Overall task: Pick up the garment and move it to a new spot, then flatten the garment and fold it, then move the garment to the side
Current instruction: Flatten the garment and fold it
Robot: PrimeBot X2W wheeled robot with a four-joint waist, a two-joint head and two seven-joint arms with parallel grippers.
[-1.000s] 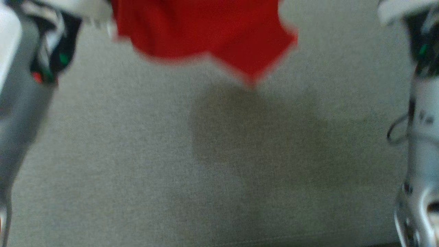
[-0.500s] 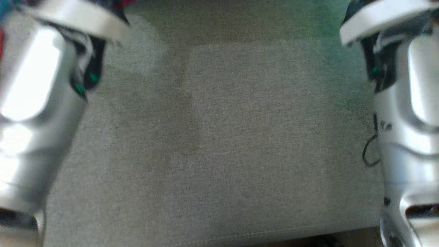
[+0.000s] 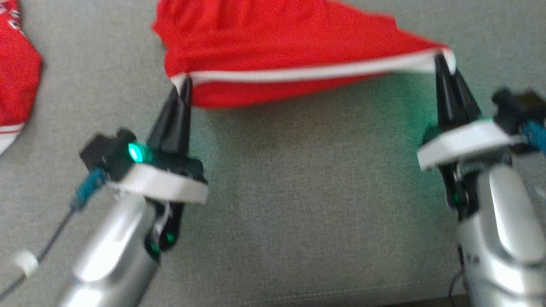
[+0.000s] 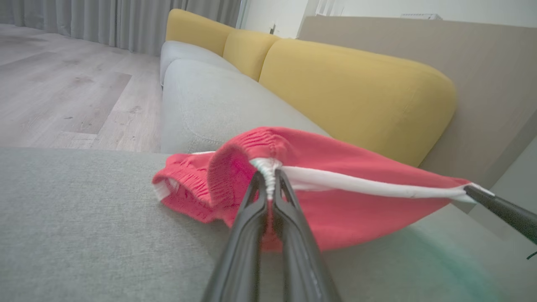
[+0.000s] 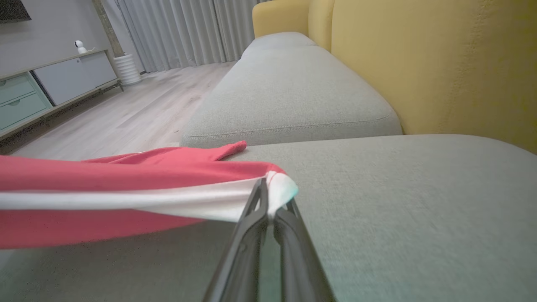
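A grey sofa seat [image 3: 298, 213] fills the foreground, with yellow back cushions [image 4: 356, 84] along its far side. A pale wood floor [image 4: 63, 84], grey curtains [image 5: 180, 33] and a low cabinet [image 5: 71, 77] lie beyond. The red garment [image 3: 273, 38] is on the far middle of the seat. Its white band [image 3: 298, 73] is pulled into a taut line from left to right, nearest the robot. The left jaws are clenched on the left end of that band, where the cloth bunches into gathered ribbing. The right jaws are clenched on the right end, pinching a white corner. The band is raised off the cushion between the two grips, and red cloth sags beneath it and trails away towards the far side. A second red garment [image 3: 15, 81] with white trim lies at the far left of the seat, well apart from the held one.
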